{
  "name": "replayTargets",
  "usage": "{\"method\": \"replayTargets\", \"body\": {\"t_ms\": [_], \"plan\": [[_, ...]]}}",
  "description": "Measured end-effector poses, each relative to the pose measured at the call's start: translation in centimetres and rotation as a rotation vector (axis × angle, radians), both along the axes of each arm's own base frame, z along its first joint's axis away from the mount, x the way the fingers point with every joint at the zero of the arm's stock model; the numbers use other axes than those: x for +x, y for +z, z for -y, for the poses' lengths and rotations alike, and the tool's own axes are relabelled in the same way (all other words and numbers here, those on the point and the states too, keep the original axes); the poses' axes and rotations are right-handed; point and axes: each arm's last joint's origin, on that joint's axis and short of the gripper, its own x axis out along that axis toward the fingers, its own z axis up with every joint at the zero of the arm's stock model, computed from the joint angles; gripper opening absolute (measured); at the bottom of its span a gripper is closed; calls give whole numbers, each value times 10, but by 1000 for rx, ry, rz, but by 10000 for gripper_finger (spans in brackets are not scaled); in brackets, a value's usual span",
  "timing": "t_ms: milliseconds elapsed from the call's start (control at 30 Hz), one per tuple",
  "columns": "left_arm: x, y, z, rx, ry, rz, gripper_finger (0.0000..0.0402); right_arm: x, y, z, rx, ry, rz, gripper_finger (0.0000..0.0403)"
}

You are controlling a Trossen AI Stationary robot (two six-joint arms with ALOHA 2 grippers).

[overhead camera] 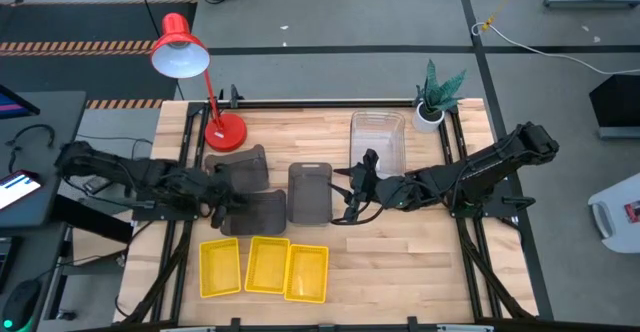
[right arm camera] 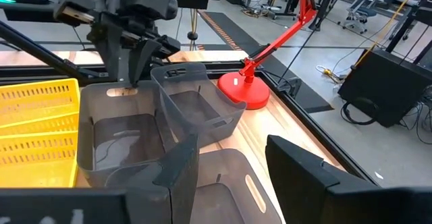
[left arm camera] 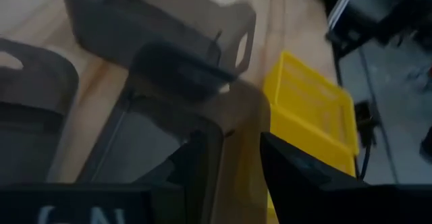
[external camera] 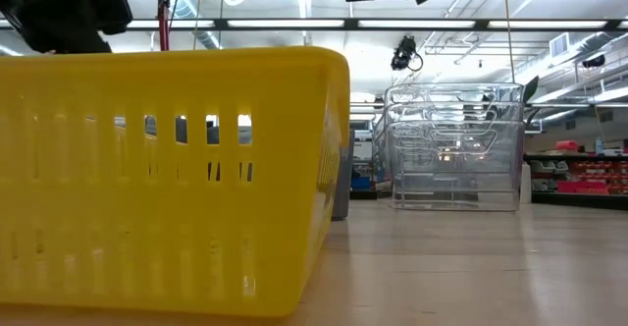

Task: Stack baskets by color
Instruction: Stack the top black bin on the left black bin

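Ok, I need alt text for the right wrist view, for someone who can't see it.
Three smoky grey baskets sit on a wooden table: one beside a second tilted against it, a third nearest, between the right tool's open fingers. The left tool hangs over the first basket's far rim. Yellow baskets lie to one side, a red lamp base behind.

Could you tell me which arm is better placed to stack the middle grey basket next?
The right. The right gripper hangs open at the middle grey basket, while the left gripper is at the other two grey baskets.
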Motion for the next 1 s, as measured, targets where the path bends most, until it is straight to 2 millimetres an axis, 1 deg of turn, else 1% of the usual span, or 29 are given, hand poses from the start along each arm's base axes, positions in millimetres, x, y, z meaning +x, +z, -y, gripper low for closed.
{"method": "replayTargets", "body": {"t_ms": [300,567,767,867,1000], "plan": [[9,16,10,79,-40,-270,133,0,0,0,0,0,-1,177],[0,26,7,122,4,-533,133,1,-2,0,-1,0,-7,177],[1,34,6,177,57,-610,133,3,-5,-1,-6,3,-19,177],[5,33,4,271,104,-625,133,3,-5,-1,-7,3,-16,177],[14,28,3,379,170,-626,133,3,-5,-1,-12,5,-18,177]]}}
